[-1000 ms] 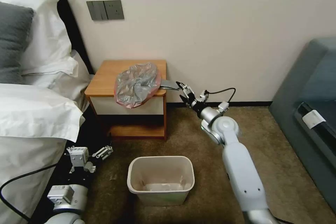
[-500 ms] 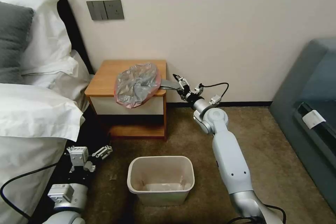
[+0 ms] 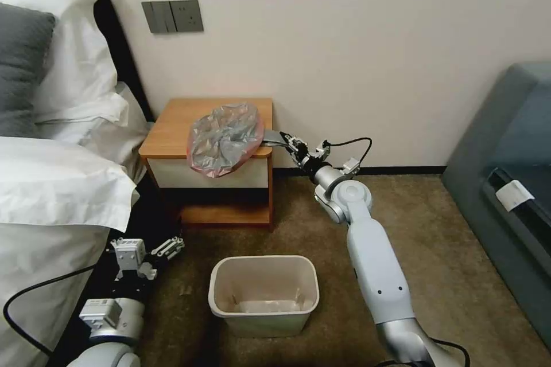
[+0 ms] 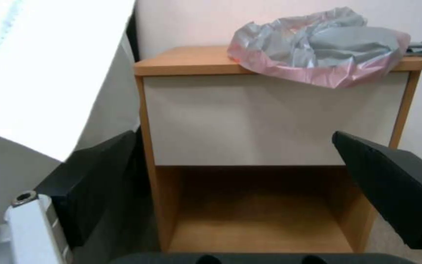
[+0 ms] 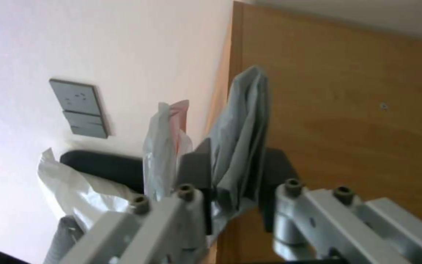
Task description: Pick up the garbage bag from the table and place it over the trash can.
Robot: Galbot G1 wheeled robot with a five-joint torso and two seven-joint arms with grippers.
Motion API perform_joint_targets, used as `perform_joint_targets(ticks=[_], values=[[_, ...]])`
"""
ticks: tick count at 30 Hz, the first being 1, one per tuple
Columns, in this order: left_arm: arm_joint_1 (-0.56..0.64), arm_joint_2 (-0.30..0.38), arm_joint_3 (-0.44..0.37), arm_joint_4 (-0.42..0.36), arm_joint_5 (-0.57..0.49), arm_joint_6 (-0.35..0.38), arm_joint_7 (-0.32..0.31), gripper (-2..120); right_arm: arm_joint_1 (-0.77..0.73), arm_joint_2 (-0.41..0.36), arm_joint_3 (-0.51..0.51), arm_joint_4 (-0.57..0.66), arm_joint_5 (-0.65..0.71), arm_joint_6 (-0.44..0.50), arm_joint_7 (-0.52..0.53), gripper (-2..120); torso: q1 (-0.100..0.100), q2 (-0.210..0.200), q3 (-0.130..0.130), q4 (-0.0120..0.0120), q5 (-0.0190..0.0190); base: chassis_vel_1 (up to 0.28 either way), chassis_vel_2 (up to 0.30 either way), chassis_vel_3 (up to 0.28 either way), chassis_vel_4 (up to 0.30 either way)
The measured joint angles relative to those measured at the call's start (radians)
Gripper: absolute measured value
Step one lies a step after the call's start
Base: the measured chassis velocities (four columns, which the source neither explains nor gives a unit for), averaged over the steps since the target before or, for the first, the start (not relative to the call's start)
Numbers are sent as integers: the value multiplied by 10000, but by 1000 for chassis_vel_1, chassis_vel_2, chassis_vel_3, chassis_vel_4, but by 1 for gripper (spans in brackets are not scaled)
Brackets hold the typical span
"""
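1. Bag lies crumpled on the tabletop, its pink edge hanging over the front; a grey tail sticks out past the right side.
2. Right gripper is at that tail; jaws narrow, pinching the grey fold.
3. Left gripper waits low beside the bed, jaws wide.
4. Bin stands on the carpet, well apart from the bag.
5. Risk: the film is thin and slick and the grip takes only a small fold, so a quick pull may slip or tear it.
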Motion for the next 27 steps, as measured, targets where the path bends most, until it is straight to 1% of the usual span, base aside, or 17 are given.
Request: perform_joint_targets(ticks=[1, 2, 3, 5, 7, 10, 14, 16, 17, 20, 21, 23, 24, 25, 27], values=[[-12, -22, 11, 12, 3, -6, 17, 100, -30, -15, -9, 45, -1, 1, 34, 10, 0, 0, 0, 0, 0, 0, 0, 0, 0], [-12, -22, 11, 12, 3, -6, 17, 100, -30, -15, -9, 45, -1, 1, 34, 10, 0, 0, 0, 0, 0, 0, 0, 0, 0], [-18, -41, 20, 19, 13, -9, 31, 100, -64, -35, -23, 75, -40, 0, 38, 6, 0, 0, 0, 1, 0, 0, 0, 0, 0], [-23, -81, 33, 52, 47, -60, 53, 100, -206, -107, -90, 218, -165, -1, 24, 0, 0, 0, 0, 1, 0, 0, 0, 0, 0], [-24, -99, 34, 68, 63, -96, 60, 100, -306, -149, -116, 339, -173, -1, 23, 0, 0, 0, 0, 1, 0, 0, 0, 0, 0], [-18, -157, 33, 112, 114, -187, 104, 100, -738, -331, -199, 876, -165, -5, 58, 0, -1, 0, -1, 0, 0, 0, 0, 0, 0], [-2, -181, 34, 134, 150, -243, 130, 100, -919, -386, -231, 1091, -163, -2, 102, 0, 0, 0, 0, 0, 0, 0, 0, 0, 0], [37, -249, 50, 156, 221, -353, 197, 100, -1559, -546, -337, 1784, -202, 61, 247, 0, 0, 0, 0, 0, 0, 0, 0, 0, 0], [37, -249, 50, 156, 221, -353, 197, 100, -1559, -546, -337, 1784, -202, 61, 247, 0, 0, 0, 0, 0, 0, 0, 0, 0, 0], [75, -307, 47, 199, 236, -494, 273, 100, -2304, -717, -450, 2582, -333, 127, 325, 0, -1, 0, 0, 0, 0, 0, 0, 0, 0], [75, -307, 47, 199, 236, -494, 273, 100, -2304, -717, -450, 2582, -333, 127, 325, 0, -1, 0, 0, 0, 0, 0, 0, 0, 0], [116, -332, 41, 212, 242, -583, 309, 100, -2770, -816, -506, 3182, -361, 178, 463, 0, 0, 0, 0, -1, 0, 0, 0, 0, 0], [154, -346, 40, 213, 242, -650, 326, 100, -3127, -836, -556, 3694, -321, 279, 668, 0, 0, 1, -1, -1, 0, 0, 0, 0, 0], [154, -346, 40, 213, 242, -650, 326, 100, -3127, -836, -556, 3694, -321, 279, 668, 0, 0, 1, -1, -1, 0, 0, 0, 0, 0], [202, -354, 36, 213, 242, -739, 354, 100, -3592, -820, -627, 4380, -253, 374, 918, 0, 0, 0, 0, 2, 0, 0, 0, 0, 0]])
